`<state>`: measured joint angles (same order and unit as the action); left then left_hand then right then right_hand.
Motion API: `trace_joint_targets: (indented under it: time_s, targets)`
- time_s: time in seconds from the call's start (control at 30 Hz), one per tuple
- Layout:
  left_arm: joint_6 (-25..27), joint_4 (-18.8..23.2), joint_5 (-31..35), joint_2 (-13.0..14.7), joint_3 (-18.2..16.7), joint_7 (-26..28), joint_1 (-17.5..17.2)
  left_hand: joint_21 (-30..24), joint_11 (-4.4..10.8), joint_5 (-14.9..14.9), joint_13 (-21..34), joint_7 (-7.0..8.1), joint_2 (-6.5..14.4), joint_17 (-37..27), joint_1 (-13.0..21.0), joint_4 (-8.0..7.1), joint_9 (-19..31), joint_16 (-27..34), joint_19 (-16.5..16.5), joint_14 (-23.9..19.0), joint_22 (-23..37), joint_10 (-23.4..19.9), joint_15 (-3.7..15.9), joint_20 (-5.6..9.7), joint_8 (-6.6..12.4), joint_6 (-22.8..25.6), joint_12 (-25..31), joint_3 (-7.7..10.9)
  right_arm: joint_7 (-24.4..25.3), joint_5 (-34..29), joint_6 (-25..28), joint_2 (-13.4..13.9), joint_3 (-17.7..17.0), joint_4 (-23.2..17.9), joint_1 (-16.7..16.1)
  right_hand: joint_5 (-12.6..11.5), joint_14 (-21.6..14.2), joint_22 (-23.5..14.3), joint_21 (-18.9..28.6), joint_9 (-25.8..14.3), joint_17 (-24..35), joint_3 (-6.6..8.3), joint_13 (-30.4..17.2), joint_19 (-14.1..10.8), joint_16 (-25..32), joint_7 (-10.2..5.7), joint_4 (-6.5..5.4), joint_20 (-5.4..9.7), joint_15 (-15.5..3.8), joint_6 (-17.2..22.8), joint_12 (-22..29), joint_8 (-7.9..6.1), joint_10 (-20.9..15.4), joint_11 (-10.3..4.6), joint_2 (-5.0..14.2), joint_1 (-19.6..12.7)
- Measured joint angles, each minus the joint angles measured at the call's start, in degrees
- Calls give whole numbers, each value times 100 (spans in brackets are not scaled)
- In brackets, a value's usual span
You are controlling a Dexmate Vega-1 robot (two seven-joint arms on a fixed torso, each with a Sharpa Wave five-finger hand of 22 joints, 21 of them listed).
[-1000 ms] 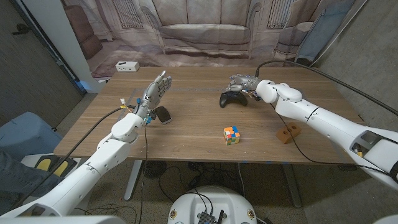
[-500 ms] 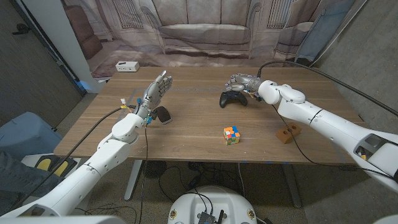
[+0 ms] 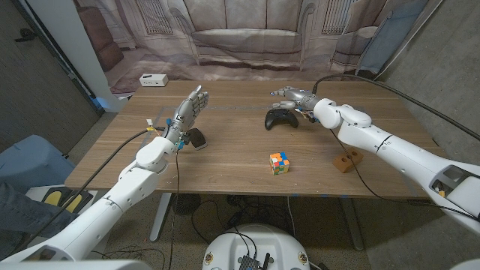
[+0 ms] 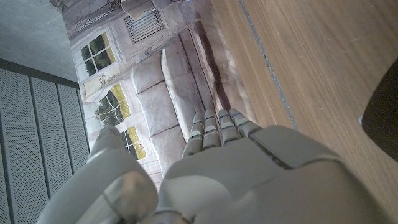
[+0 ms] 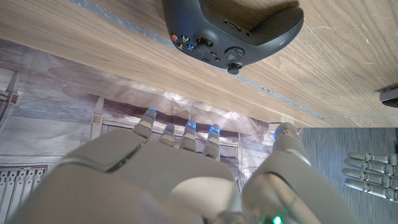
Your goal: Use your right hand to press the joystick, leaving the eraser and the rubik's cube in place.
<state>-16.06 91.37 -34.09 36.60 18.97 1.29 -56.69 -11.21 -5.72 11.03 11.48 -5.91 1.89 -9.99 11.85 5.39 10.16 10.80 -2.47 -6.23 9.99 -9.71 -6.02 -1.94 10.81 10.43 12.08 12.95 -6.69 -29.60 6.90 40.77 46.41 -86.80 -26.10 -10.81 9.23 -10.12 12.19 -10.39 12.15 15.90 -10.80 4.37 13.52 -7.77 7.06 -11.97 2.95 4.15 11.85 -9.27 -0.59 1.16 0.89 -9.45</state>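
Two arms reach in from the bottom corners over the wooden bench (image 3: 240,154), whose bare middle fills most of the head view. Upper right of centre, the right hand (image 3: 294,96) hovers with fingers spread and nothing in them, released, just behind and slightly right of the black joystick controller (image 3: 280,118). From that hand the controller lies toward the frame's lower left, its long axis running roughly left to right across the picture. In the right wrist view the controller (image 5: 233,31) sits beyond the fingertips (image 5: 186,127) with a clear gap, the sticks facing up, and the press looks already made. Left of centre, the left hand (image 3: 189,109) stands raised with its fingers apart, holding nothing, far from the controller; the right is plainly nearer. Lower centre, the rubik's cube (image 3: 279,162) stands well apart from both hands. I cannot pick out the eraser with confidence.
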Motion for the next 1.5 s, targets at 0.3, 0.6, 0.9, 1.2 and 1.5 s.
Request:
trace_joint_targets:
  time_s: [0.3, 0.6, 0.9, 1.2, 1.5]
  targets:
    - [0, -37, 1, -6, 3, -22, 23, 0, 0, 0, 0, 31, 0, 0, 0, 7, 13, 0, 0, 0, 0, 0, 0, 0, 0, 31, 0, -7, 0, -18, -5, -9, -17, 0, -13, 0, 23, 0, -33, 0, 0, -58, -28, 0, 0, 29, -53, 0, 21, -29, -84, -67, 185, 17, -82, 170]
    - [-14, -69, -11, -6, 4, -71, 36, 0, 0, 0, 0, 30, 0, 0, 0, 7, 13, 0, 0, 11, 0, 0, 53, 0, 0, 31, 0, -6, 44, -12, -25, -14, -74, -59, -62, -22, 44, -1, -54, 0, -1, -111, -12, 2, -40, 60, -60, 144, -1, -59, -105, -91, 350, 17, -117, 205]
    - [-31, -110, -23, 0, 9, -129, 78, 0, 0, 0, 0, 8, 0, 0, 0, 6, 13, 0, 0, 10, 0, 0, 52, 0, 0, 9, 0, -6, 182, 131, -92, 12, -199, -172, -171, -45, 63, -1, -53, -16, -17, -132, -12, -133, -40, 29, -39, 424, -20, 303, -105, -241, 374, -8, -95, 274]
    - [-32, -113, -20, 35, 14, -158, 105, 0, 0, 0, 0, 7, 0, 0, 0, 6, 12, 0, 31, 10, 0, 0, 51, 31, 0, 9, 0, -6, 347, 277, -202, 65, -353, -299, -306, -89, -118, 27, 25, 1, -44, -153, -13, -501, -40, 134, -17, 1061, -191, 321, -59, -212, 283, 164, -95, 273]
    - [-13, -81, 2, 55, 14, -138, 105, 0, 0, 0, 0, -77, 0, 0, 0, 6, 12, 0, 31, 10, 0, 0, 51, 31, 0, -30, 0, -6, 500, 480, -361, 121, -529, -391, -456, -89, -208, 27, 45, 0, -71, -142, 14, -684, -40, 288, -5, 1239, -162, 227, -59, -151, 274, 173, -95, 272]
